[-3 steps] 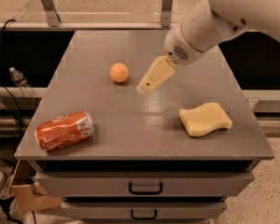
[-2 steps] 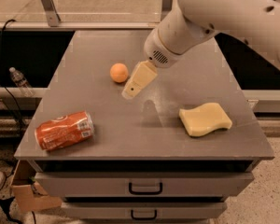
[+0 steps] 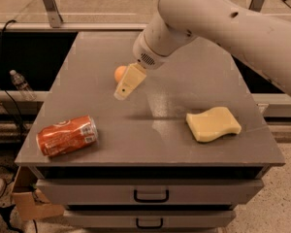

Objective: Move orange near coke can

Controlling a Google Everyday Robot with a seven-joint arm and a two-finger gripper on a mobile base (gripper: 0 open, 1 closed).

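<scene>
The orange [image 3: 119, 73] is a small round fruit on the grey tabletop, left of centre, half hidden behind my gripper. My gripper [image 3: 126, 85] hangs from the white arm right in front of the orange, its pale fingers pointing down-left. The coke can [image 3: 67, 135] lies on its side near the front left corner, well apart from the orange.
A pale yellow wavy sponge [image 3: 213, 124] lies on the right of the grey cabinet top [image 3: 150, 144]. Drawers with handles [image 3: 151, 196] sit below. A plastic bottle [image 3: 21, 84] and a cardboard box [image 3: 31, 203] are off to the left.
My arm and gripper have swung left across the table, from right of the orange to directly in front of it, now covering part of the fruit. Orange, can and sponge have not moved.
</scene>
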